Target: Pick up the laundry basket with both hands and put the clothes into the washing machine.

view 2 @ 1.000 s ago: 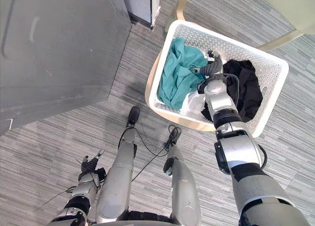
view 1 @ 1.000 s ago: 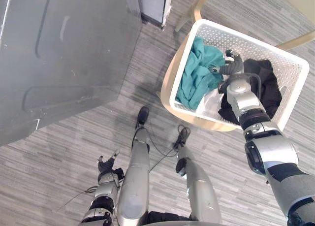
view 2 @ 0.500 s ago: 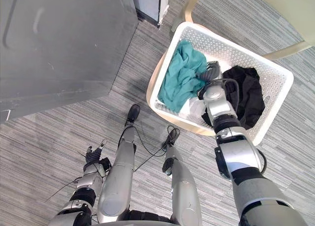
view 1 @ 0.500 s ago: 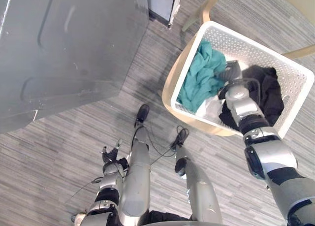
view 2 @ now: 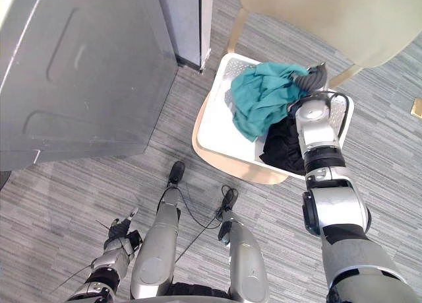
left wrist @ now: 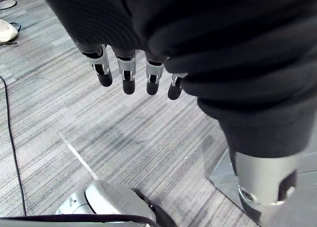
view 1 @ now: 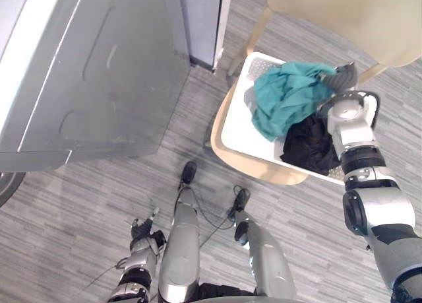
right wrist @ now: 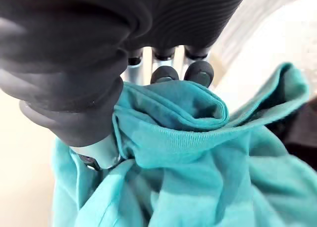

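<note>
Grey striped carpet floor (view 1: 99, 204); large grey metal washing machine (view 1: 99, 85) at left, white perforated plastic laundry basket (view 1: 241, 128) on a round beige seat (view 1: 247, 166). Count: 1 basket, 2 garments; crumpled teal cloth garment (view 1: 287, 98) held above the basket, black cloth garment (view 1: 310, 144) inside it. Right wrist view adds: right hand (view 1: 341, 77) curled, pinching the teal fold; left wrist view: left hand (left wrist: 129, 68) low over the floor, fingers relaxed, holding nothing.

A laundry corner: washing machine (view 1: 99, 72), laundry basket (view 1: 239, 131) on chair (view 1: 264, 173), carpet (view 1: 86, 191).
</note>
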Controlling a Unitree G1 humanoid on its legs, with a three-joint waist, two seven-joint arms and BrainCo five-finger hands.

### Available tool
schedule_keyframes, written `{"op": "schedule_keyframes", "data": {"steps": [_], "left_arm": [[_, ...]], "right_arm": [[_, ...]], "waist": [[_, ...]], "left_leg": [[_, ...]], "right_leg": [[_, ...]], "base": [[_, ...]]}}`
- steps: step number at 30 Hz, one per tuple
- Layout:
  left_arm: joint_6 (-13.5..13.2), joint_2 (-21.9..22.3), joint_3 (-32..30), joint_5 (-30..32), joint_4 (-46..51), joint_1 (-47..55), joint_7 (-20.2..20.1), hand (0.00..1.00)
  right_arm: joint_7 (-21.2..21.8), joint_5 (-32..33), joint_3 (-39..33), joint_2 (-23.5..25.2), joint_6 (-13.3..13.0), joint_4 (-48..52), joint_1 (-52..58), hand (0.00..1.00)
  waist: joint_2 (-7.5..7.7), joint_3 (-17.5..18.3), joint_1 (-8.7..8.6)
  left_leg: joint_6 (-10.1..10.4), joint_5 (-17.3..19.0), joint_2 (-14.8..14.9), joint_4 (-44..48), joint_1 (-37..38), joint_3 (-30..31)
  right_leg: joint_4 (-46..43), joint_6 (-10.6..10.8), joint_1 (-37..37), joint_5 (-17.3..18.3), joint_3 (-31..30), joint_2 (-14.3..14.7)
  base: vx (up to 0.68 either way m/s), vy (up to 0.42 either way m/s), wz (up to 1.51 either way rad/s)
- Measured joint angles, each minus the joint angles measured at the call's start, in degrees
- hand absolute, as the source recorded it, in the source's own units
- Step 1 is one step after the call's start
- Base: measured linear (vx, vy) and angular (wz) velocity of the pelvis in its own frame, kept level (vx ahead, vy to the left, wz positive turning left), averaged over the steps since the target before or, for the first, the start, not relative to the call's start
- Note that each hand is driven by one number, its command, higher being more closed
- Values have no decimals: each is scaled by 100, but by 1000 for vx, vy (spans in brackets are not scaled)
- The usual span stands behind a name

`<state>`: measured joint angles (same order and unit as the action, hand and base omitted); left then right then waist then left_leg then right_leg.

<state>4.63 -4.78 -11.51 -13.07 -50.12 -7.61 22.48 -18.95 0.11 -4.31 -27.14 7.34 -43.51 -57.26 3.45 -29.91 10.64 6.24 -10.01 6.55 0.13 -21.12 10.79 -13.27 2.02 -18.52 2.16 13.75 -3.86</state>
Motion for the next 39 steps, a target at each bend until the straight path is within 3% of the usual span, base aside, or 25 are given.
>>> {"op": "schedule_keyframes", "data": {"steps": [4, 7, 8, 10, 16, 22, 30, 39], "left_arm": [[56, -4, -3, 22, 27, 92, -70, 0], [140, 64, -5, 35, 183, 485, -163, 0], [146, 84, -6, 38, 273, 565, -199, 0], [177, 130, 8, 74, 667, 813, -256, 0], [167, 213, 344, 156, 2183, 1037, -263, 0], [104, 482, 1162, 324, 3782, 1097, -250, 0], [-39, 539, 2001, 776, 5268, 893, -136, 0], [-179, 553, 2969, 881, 5494, 388, -377, 0]], "right_arm": [[-172, 223, -583, -24, -28, 1319, 857, 100], [-208, 224, -724, 471, -49, 2357, 1924, 100], [-206, 222, -729, 585, -68, 2545, 2102, 100], [-195, 209, -826, 1052, -167, 3331, 2860, 100], [-18, 154, -1003, 1648, -340, 4697, 3873, 100], [44, 134, -573, 2314, -651, 5977, 4574, 100], [32, -20, 356, 2691, -938, 6882, 4680, 100], [7, -80, 665, 2782, -1135, 7145, 4679, 100]], "waist": [[13, 101, -72], [30, 863, -238], [25, 941, -261], [27, 1323, -364], [5, 1878, -549], [-197, 2362, -756], [-357, 2699, -983], [-439, 2945, -1105]], "left_leg": [[-40, -39, -98, -184, 497, -36], [-79, -67, -119, -427, 674, -157], [-80, -68, -119, -473, 771, -181], [-108, -42, -113, -539, 980, -289], [-125, 96, -103, -542, 1375, -600], [-217, 248, -135, -543, 1797, -1097], [-229, 450, -110, -545, 2157, -1716], [-235, 471, -153, -549, 2267, -1892]], "right_leg": [[-159, 62, 317, 147, -42, -129], [-36, 106, 397, 173, -129, -151], [-3, 107, 467, 173, -163, -151], [175, 120, 680, 168, -223, -135], [383, 169, 993, 127, -467, -114], [747, 249, 1369, -80, -827, -128], [1000, 340, 1534, -268, -1389, -117], [1049, 361, 1580, -317, -1556, -127]], "base": [[9, 10, 3], [103, 7, -10], [136, -3, -23], [115, 4, -15], [61, 17, -22], [17, 41, -32], [-4, 24, -38], [7, 4, -10]]}}
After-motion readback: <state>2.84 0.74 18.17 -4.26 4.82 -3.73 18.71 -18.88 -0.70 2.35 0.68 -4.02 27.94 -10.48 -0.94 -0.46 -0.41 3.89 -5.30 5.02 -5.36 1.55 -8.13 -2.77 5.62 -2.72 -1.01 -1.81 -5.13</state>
